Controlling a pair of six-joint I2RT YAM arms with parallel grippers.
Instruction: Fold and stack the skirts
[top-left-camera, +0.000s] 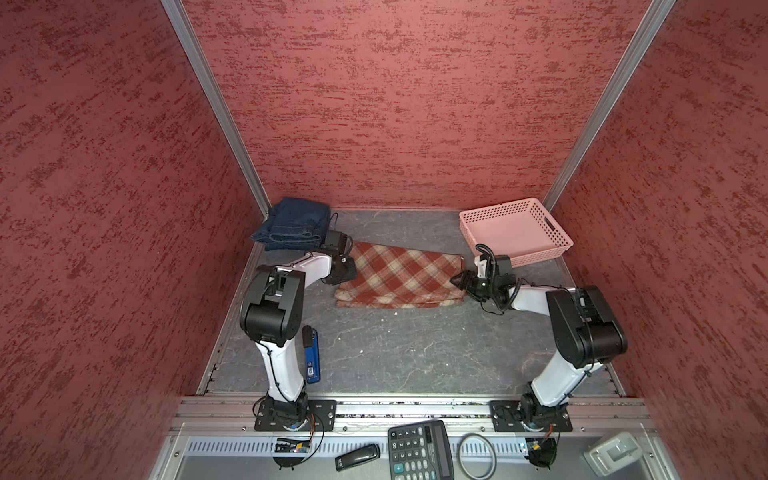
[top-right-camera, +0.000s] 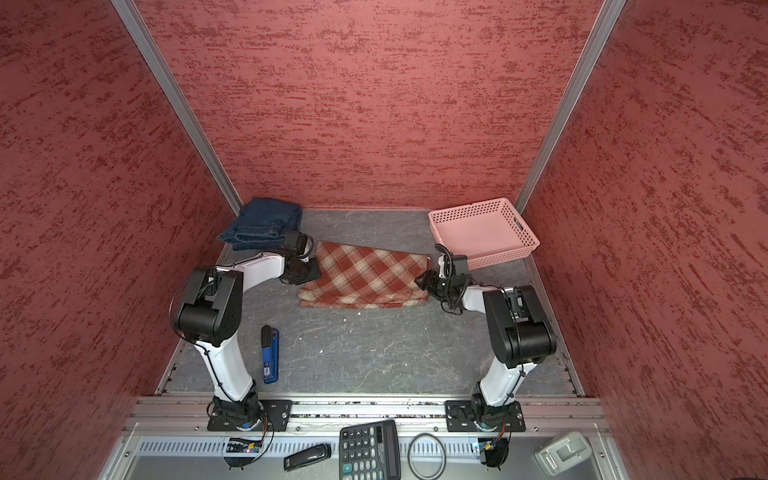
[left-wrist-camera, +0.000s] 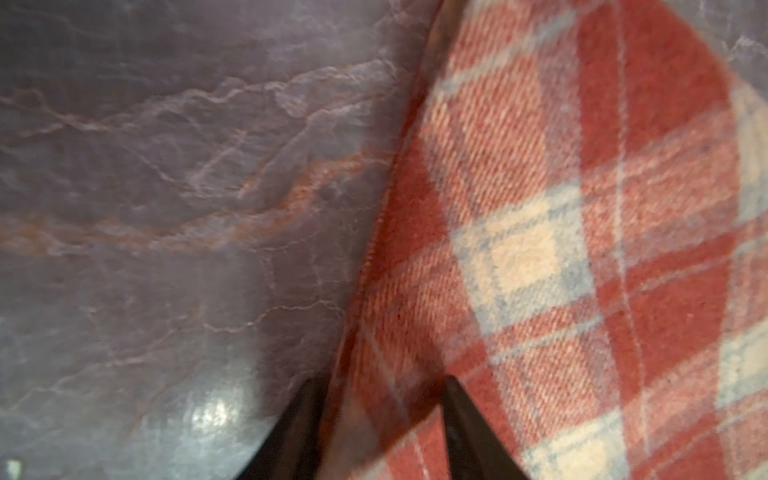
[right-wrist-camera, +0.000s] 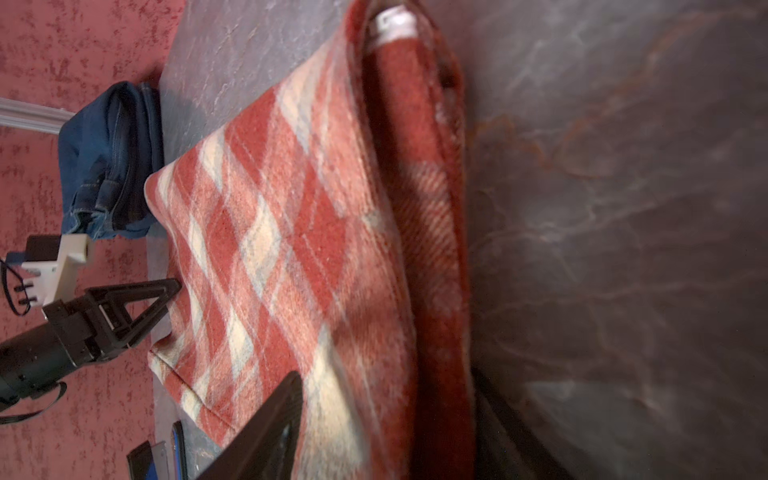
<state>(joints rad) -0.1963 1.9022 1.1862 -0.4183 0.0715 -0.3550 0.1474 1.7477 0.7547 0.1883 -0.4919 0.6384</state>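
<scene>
The left gripper (left-wrist-camera: 382, 419) stands half-closed astride the left end of the folded plaid skirt (top-left-camera: 399, 276), and the right gripper (right-wrist-camera: 386, 428) stands wider astride its right end; whether either pinches the cloth I cannot tell. The skirt lies towards the far edge of the worktop (top-left-camera: 395, 353), with the denim skirts (top-left-camera: 293, 224) piled in the far left corner. Soft, thick and limp, it will likely sag between grips, so bite through every layer at both ends
</scene>
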